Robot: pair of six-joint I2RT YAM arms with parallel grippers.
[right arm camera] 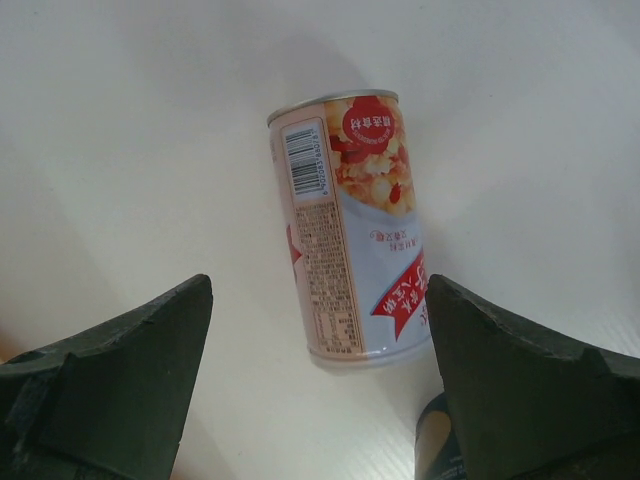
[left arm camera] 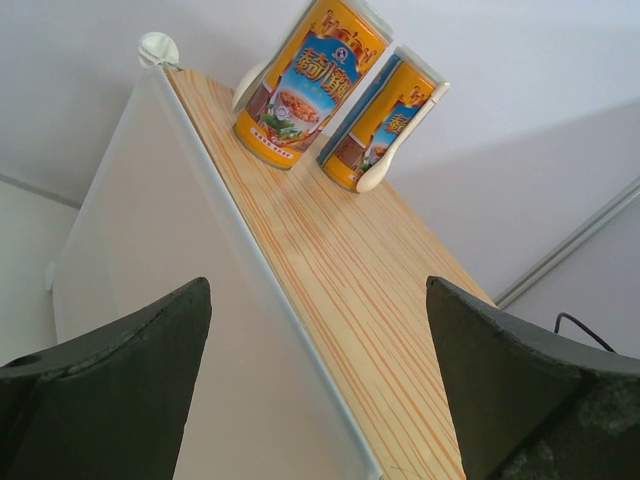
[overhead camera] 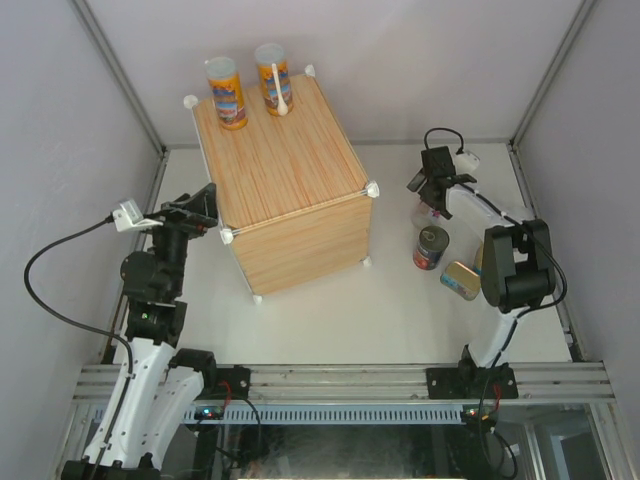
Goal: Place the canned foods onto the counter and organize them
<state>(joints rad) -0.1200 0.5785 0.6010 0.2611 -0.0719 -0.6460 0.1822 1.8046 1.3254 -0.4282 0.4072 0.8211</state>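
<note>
Under the right gripper [overhead camera: 432, 190], at the right of the top view, a pale can [overhead camera: 427, 214] is mostly covered by the wrist, so only a sliver of it shows. The right wrist view shows it better. The pale can [right arm camera: 350, 230], pink and white with a barcode, sits between the spread jaws of the right gripper [right arm camera: 320, 285], which grip nothing. Whether the can stands or lies on its side is hard to tell. A dark rim at the bottom edge of that view is cut off by the frame and one finger, and too little of it shows to name. Just below the pale can in the top view stands a dark can [overhead camera: 431, 247]. Beside it is a flat tin [overhead camera: 460, 280], partly behind the right arm.

The counter [overhead camera: 285, 170] fills the upper middle. A tall orange can [overhead camera: 227, 93] and a second tall orange can [overhead camera: 273, 78] stand upright, side by side, at its far edge, and a white spoon [overhead camera: 282, 95] is fixed to the second. The rest of the top is bare wood. The left gripper [overhead camera: 208, 210] hovers just beside the counter's near-left edge with its jaws apart and holding nothing. In the left wrist view its fingers [left arm camera: 120, 390] frame that edge, and both orange cans appear at the upper middle. The white table [overhead camera: 330, 310] lies open between the counter's front and the arm bases, and grey walls [overhead camera: 60, 100] close in at left and right.
</note>
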